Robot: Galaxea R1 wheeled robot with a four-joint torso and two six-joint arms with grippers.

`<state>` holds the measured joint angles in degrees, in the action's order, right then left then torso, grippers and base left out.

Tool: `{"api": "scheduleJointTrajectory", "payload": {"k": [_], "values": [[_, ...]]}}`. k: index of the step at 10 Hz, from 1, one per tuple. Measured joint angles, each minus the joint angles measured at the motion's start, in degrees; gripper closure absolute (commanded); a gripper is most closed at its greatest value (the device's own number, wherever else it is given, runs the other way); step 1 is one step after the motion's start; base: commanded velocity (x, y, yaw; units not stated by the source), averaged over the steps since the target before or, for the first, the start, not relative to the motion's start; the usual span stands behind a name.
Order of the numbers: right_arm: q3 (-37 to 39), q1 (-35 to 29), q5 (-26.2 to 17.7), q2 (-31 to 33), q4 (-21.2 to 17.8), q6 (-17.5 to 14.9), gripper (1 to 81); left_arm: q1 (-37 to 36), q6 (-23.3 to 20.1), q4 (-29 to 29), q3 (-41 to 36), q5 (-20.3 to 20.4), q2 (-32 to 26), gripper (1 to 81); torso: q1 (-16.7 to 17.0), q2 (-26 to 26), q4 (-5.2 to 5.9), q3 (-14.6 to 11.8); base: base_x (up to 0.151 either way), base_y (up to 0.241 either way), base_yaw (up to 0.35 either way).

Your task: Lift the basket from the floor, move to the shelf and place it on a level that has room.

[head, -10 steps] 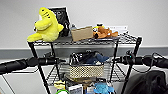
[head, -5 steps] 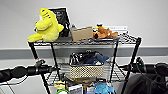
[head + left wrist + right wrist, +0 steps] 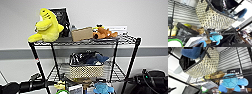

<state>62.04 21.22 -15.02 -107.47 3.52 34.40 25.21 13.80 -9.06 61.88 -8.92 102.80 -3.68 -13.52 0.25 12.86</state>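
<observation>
The pale woven basket (image 3: 86, 71) stands on the second tier (image 3: 115, 73) of the black wire shelf (image 3: 134, 51), near the middle, filled with dark and blue items. Both wrist views look at it from low and close, the basket (image 3: 215, 20) resting on the wire grid, the basket (image 3: 205, 67) with a blue thing sticking out of it. My left gripper (image 3: 47, 82) lies low beside the shelf's left front pole, apart from the basket. My right gripper (image 3: 130, 80) sits low by the right front pole, also apart from it.
The top tier holds a yellow plush (image 3: 46, 26), a brown cardboard box (image 3: 82, 34), an orange plush (image 3: 103, 33) and a dark framed card. The tier below the basket holds a blue turtle plush (image 3: 231, 83), books and small items. A pale wall stands behind.
Both arms have dropped from the height of the basket's tier to lower beside the front poles. The basket stays on the tier.
</observation>
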Motion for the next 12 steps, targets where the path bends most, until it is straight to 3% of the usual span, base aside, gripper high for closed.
{"api": "scheduleJointTrajectory", "payload": {"k": [7, 12], "values": [[1.41, 18.49, 2.73, 0.67, 0.91, -0.09, 1.0, 23.88, -0.18, 3.79, -0.66, 11.95, 0.91, 1.0, 0.09, -0.11, 0.0, -0.11, 0.0, 0.0, 0.0], [5.55, 32.16, 6.64, -3.67, 1.9, -0.5, 1.0, 39.56, -0.24, 8.02, 7.28, 19.42, 7.61, 1.0, 0.17, -0.15, 0.0, -0.13, 0.0, 0.0, 0.0]]}}
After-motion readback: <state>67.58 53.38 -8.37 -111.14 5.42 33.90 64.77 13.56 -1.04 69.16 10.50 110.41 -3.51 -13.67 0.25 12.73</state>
